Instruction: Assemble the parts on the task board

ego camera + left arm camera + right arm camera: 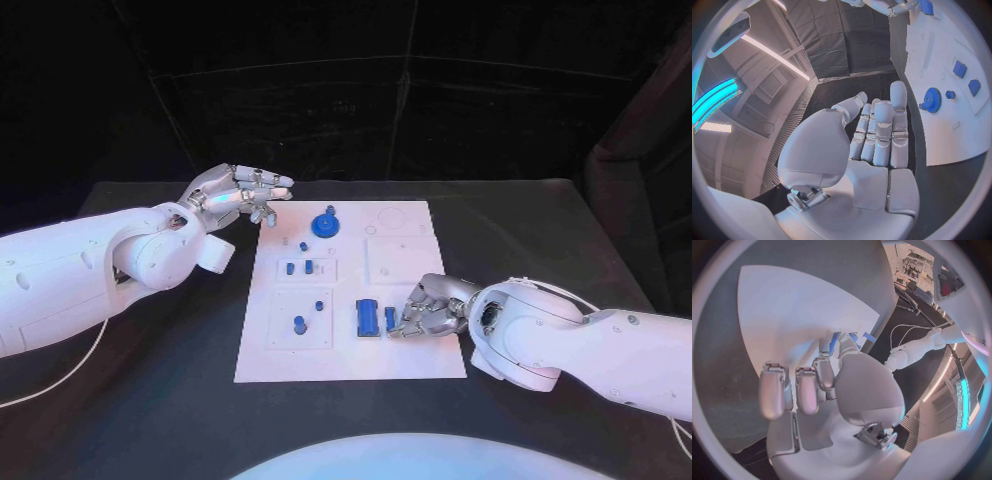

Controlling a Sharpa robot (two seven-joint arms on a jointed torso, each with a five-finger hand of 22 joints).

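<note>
The white task board (pixel 346 350) lies in the middle of the black table. My right hand (pixel 427 308) hovers over its near right part, next to a blue block (pixel 368 318). It is shut and holds nothing; a thin blue bar (pixel 389 319) lies on the board, seen beyond the fingertips in the right wrist view (pixel 834 342). A blue gear (pixel 326 225) stands near the board's far edge, also seen as the gear (pixel 932 99) in the left wrist view. My left hand (pixel 238 195) hovers beyond the board's far left corner, fingers apart and holding nothing (pixel 876 135).
Small blue pegs stand in the board's left column: a pair (pixel 300 267) in the middle plate, one peg (pixel 303 245) above them, two more (pixel 300 324) nearer me. Bare black table (pixel 159 380) flanks the board on both sides.
</note>
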